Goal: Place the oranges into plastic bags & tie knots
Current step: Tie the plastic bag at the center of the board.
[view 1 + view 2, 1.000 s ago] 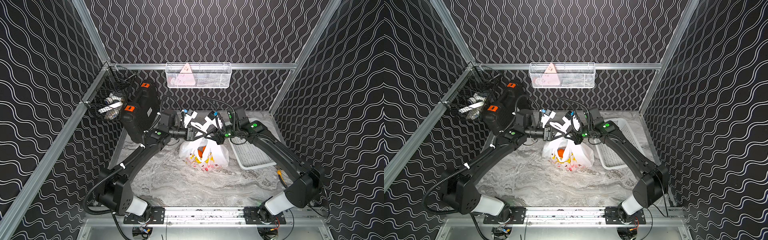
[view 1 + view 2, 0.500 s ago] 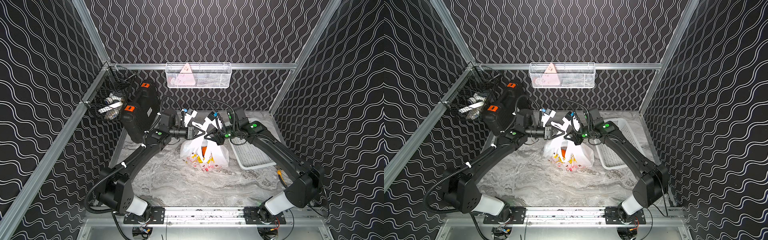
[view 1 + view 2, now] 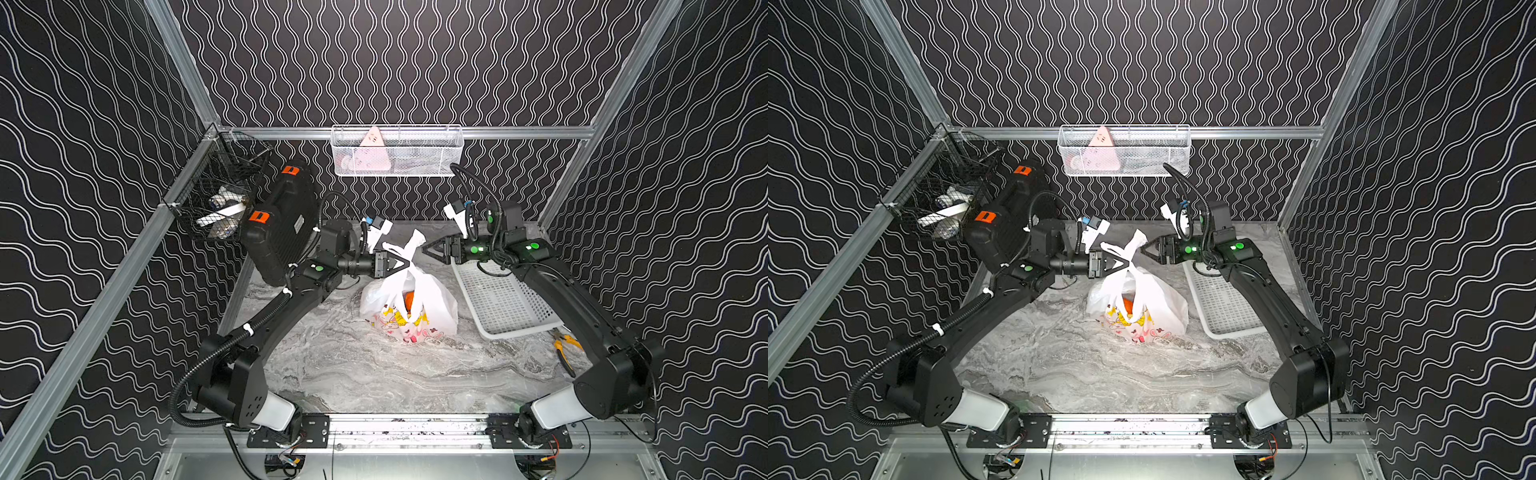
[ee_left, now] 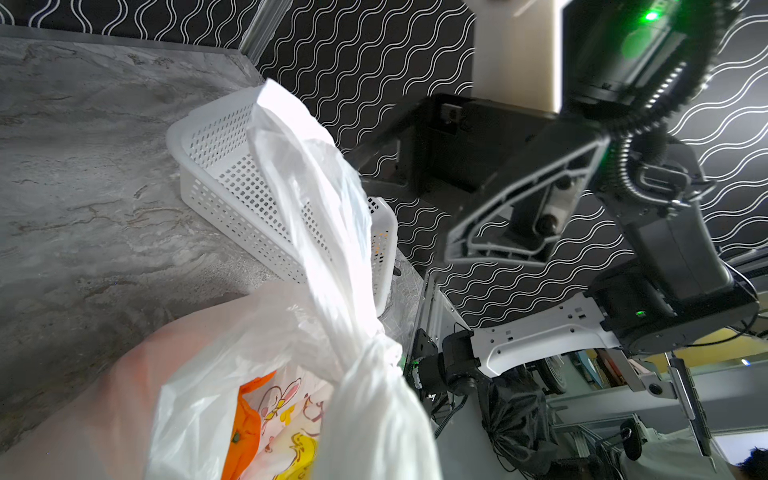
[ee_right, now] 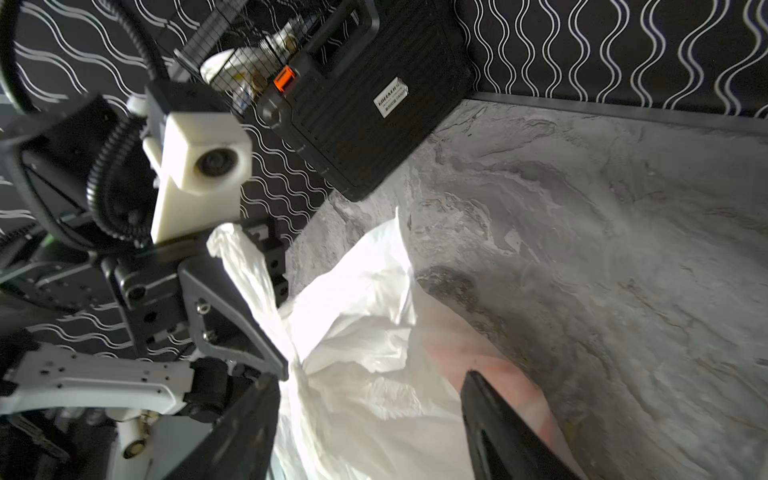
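Note:
The white plastic bag [image 3: 432, 309] with cartoon prints sits mid-table, seen in both top views [image 3: 1160, 311]. One orange [image 3: 409, 298] shows through its mouth, also in the left wrist view [image 4: 245, 432]. The handle strips are twisted into a knot [image 4: 370, 349], with one tail [image 3: 415, 241] sticking up. My left gripper [image 3: 406, 263] is shut on a handle strip at the twist; in its own view the plastic hides the jaws. My right gripper [image 3: 424, 249] hangs open just right of the tail, holding nothing. Its fingers [image 5: 498, 428] are above and to the side of the bag [image 5: 365, 332] without touching.
A white perforated basket [image 3: 498, 303] lies right of the bag, under the right arm. A black case [image 3: 282, 224] leans at the back left, beside a black wire basket [image 3: 220, 199]. A white wire basket [image 3: 395, 151] hangs on the back wall. Yellow pliers [image 3: 565, 345] lie at the right.
The left gripper shut on the handle strip. The right gripper opened, let go of the handle and drew back to the right; the freed tail now stands up.

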Robot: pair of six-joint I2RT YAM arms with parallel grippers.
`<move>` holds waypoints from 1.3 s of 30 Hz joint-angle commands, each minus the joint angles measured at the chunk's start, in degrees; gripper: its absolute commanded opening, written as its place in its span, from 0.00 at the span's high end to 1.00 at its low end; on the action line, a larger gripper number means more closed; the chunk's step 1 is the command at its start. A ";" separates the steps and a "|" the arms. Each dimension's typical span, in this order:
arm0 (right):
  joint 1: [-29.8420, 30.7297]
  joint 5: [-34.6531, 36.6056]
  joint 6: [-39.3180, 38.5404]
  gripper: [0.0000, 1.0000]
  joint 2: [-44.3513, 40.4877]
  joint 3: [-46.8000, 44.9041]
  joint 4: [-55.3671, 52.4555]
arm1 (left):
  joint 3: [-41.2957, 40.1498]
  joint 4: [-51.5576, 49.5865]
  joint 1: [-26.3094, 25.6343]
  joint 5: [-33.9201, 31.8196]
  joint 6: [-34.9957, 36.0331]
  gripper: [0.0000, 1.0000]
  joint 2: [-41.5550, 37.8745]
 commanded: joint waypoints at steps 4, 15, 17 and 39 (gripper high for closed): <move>-0.50 -4.53 9.90 0.22 5.16 2.17 10.39 | -0.52 2.81 0.17 1.38 -0.83 1.00 -0.63; -0.56 -8.14 14.90 0.40 9.40 3.60 17.02 | -1.08 2.45 0.22 1.56 -0.58 1.00 -0.82; -0.56 -8.45 15.06 0.48 9.33 3.52 17.28 | -1.01 2.39 0.23 1.64 -0.47 1.00 -0.74; -0.73 -9.52 10.98 1.00 -4.01 -3.27 9.13 | -1.18 8.56 1.92 3.21 -5.18 1.00 0.77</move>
